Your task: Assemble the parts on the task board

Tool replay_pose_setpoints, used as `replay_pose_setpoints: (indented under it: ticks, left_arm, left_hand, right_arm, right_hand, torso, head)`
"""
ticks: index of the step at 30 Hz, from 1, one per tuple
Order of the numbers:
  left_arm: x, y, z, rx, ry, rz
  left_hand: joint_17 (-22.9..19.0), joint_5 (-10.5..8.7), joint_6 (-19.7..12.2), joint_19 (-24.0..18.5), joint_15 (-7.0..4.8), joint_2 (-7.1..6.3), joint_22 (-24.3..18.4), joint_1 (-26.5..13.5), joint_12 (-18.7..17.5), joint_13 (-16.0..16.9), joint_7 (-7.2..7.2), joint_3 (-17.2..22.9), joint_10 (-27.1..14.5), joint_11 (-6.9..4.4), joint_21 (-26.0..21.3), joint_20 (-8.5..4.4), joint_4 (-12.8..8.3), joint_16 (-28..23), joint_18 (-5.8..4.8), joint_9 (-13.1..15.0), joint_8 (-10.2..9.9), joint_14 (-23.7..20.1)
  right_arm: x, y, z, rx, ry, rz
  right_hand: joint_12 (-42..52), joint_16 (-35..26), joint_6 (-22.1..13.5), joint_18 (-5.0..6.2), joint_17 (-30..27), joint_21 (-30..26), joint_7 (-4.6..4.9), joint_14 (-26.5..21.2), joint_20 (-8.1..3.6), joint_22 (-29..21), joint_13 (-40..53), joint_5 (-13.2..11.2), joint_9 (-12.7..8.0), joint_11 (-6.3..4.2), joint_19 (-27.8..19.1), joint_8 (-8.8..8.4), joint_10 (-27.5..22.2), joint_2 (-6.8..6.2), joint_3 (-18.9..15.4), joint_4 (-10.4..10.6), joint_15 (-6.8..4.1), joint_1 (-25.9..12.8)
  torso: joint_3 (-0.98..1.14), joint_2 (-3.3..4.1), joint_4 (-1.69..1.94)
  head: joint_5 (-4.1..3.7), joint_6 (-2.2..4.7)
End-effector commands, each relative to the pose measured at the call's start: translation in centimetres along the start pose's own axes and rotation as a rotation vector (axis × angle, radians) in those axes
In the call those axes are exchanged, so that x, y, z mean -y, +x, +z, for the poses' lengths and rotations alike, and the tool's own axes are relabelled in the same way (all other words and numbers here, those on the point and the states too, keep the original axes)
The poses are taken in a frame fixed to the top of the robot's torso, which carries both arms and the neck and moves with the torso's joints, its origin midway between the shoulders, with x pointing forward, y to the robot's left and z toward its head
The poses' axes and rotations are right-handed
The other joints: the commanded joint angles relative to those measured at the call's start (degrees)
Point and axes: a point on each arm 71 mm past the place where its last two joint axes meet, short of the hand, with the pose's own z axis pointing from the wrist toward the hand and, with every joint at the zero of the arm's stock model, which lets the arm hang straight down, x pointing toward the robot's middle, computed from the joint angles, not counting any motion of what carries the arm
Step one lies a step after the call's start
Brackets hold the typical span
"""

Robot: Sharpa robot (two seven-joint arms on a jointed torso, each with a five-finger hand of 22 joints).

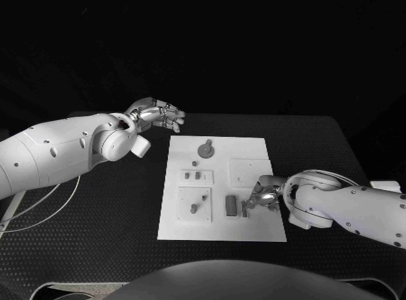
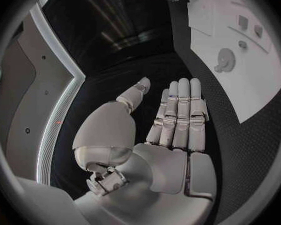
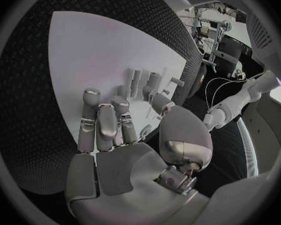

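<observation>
Head view: task board [image 1: 219, 232] sits mid-counter [image 1: 95, 225], long side running away from the robot. Parts on it: round disc part [image 1: 206, 149] near the far edge, two small pegs [image 1: 197, 176] below that, a raised square plate [image 1: 251, 171] toward the right edge, another square plate [image 1: 194, 204] near the left edge with small pieces on it, and a dark upright block [image 1: 231, 205] in the near-right area.

Left hand [image 1: 155, 114] is up off the counter, beyond the board's far-left corner, not touching anything. Left wrist view confirms: left hand [image 2: 172, 130] flat, fingers straight and side by side, thumb out to the side, palm bare. Board [image 2: 265, 80] is well apart from it in that view.

Right hand [image 1: 265, 195] is down at the board's right edge, fingertips next to the dark block and a smaller piece beside it. Right wrist view: right hand [image 3: 115, 150] over the board [image 3: 97, 50], fingers [image 3: 106, 125] half curled toward a row of upright parts [image 3: 143, 82]. Thumb tip looks close to one of them, but can't tell if it's actually pinching or just touching: contact point is hidden by the thumb.
</observation>
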Motion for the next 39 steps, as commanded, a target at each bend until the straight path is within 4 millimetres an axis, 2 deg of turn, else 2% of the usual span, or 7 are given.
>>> replay_pose_setpoints:
  ticks: [1, 7, 14, 23, 27, 32, 39]
  left_arm:
    - [0.2, -0.1, 0.1, -0.002, 0.014, -0.005]
    - [0.2, -0.4, 0.3, 0.016, 0.014, -0.027]
    - [0.2, -0.8, 1.0, 0.05, 0.02, -0.042]
    - [1.5, -3.2, 2.9, 0.148, 0.046, -0.04]
    - [1.5, -4.0, 3.3, 0.169, 0.05, -0.054]
    - [1.5, -4.6, 3.8, 0.19, 0.072, -0.076]
    - [1.6, -4.3, 4.2, 0.171, 0.098, -0.104]
  left_hand:
    - [0.1, -0.24, -0.3, 0.3, 0.01, -0.01, 0.1, -0.5, -0.3, 0.0, 0.25, 0.0, -0.1, 0.2, -0.2, 0.25, 0.3, -0.2, 0.63, -0.1, 0.0, 0.4]
    - [0.1, -0.24, -0.3, 0.2, 0.02, -0.03, 0.1, -0.5, -0.3, 0.0, 0.25, 0.0, -0.1, 0.2, -0.2, 0.25, 0.3, -0.3, 0.63, -0.1, 0.0, 0.4]
    - [0.0, -0.23, -0.7, -1.0, 0.57, -0.01, -0.2, -0.5, -0.6, -0.3, 0.42, 0.1, -1.1, 0.59, -1.0, 0.73, 0.2, -1.6, 0.41, -0.2, -0.1, -0.8]
    - [-1.7, -0.24, -1.9, -8.3, 3.49, 0.07, -3.2, -0.9, -0.7, -2.7, 0.28, 0.8, -6.5, 2.09, -2.3, 3.53, -0.1, -8.6, -0.23, -0.5, -0.4, -8.4]
    - [-2.7, -0.28, -3.2, -11.5, 4.48, -0.18, -4.9, -1.5, -0.8, -4.0, 0.07, 0.8, -9.3, 2.36, -2.4, 4.59, 0.0, -11.2, -0.55, -0.8, -1.0, -12.0]
    - [-2.7, -0.28, -3.2, -11.5, 4.48, -0.18, -4.9, -1.5, -0.8, -4.0, 0.07, 0.8, -9.3, 2.36, -2.4, 4.59, 0.0, -11.2, -0.55, -0.8, -1.0, -12.0]
    - [-2.7, -0.28, -3.2, -11.5, 4.48, -0.18, -4.9, -1.5, -0.8, -4.0, 0.07, 0.8, -9.3, 2.36, -2.4, 4.59, 0.0, -11.2, -0.55, -0.8, -1.0, -12.0]
  right_arm:
    - [0.0, -0.9, -0.5, 0.061, -0.059, 0.019]
    - [-1.1, -4.6, -2.1, 0.156, -0.284, 0.168]
    - [0.3, -11.6, -1.6, 0.304, -0.454, 0.457]
    - [6.1, -21.1, 0.3, 0.585, -0.433, 0.705]
    - [6.9, -21.8, 1.1, 0.607, -0.443, 0.759]
    - [6.3, -21.3, 2.2, 0.596, -0.484, 0.824]
    - [4.8, -20.5, 2.5, 0.563, -0.528, 0.847]
  right_hand:
    - [-0.1, -0.2, -1.4, 0.93, 0.1, -0.3, 0.87, -0.1, -0.06, 0.8, -0.1, 0.1, -0.1, -0.28, 0.6, 0.33, -0.1, -1.08, 0.2, 0.7, -0.2, 0.1]
    - [0.2, 0.0, -1.2, 0.93, 0.4, -0.2, 0.81, 0.3, -0.27, 0.8, -0.1, 0.1, 0.0, -0.36, 1.0, 0.57, 0.2, -1.93, 0.8, 1.4, -0.28, 0.7]
    - [-0.6, -2.8, -3.8, 0.79, -5.6, -1.4, 1.77, -4.8, 0.59, 0.8, -0.3, 0.0, -0.6, 0.59, -1.6, -0.42, -1.9, 3.07, -0.1, -3.2, 0.64, 3.4]
    - [-23.6, -27.4, -6.9, -2.9, -18.9, -17.0, 4.27, -20.7, 7.38, -5.1, -20.5, 0.1, -1.1, 3.64, -20.8, -0.8, -13.1, 4.98, 1.4, -5.5, 5.73, 2.8]
    - [-35.4, -42.4, -9.7, -4.93, -26.6, -24.1, 4.6, -23.6, 9.77, -8.2, -33.0, 0.0, -1.7, 6.77, -29.4, -1.26, -13.1, 5.61, 1.6, -6.1, 11.98, 3.2]
    - [-35.9, -43.1, -9.8, -4.98, -26.9, -24.4, 4.62, -23.3, 9.86, -8.3, -33.7, 0.0, -1.7, 6.87, -29.7, -1.25, -12.8, 5.63, 1.5, -6.2, 12.23, 3.3]
    - [-35.9, -43.1, -9.8, -4.98, -26.9, -24.4, 4.62, -23.3, 9.86, -8.3, -33.7, 0.0, -1.7, 6.87, -29.7, -1.25, -12.8, 5.63, 1.5, -6.2, 12.23, 3.3]
  torso:
    - [-0.07, -0.14, -0.06]
    - [-0.15, -0.35, -0.25]
    - [-0.44, -1.57, -0.38]
    - [-1.04, -4.36, 0.42]
    - [-1.09, -5.28, 0.52]
    - [-1.05, -5.93, 0.3]
    - [-0.91, -6.79, 0.22]
  head:
    - [-0.14, 0.01]
    - [-0.65, 1.04]
    - [-1.73, 4.58]
    - [-2.31, 11.09]
    - [-1.92, 13.34]
    - [-1.04, 16.14]
    - [-0.48, 17.14]
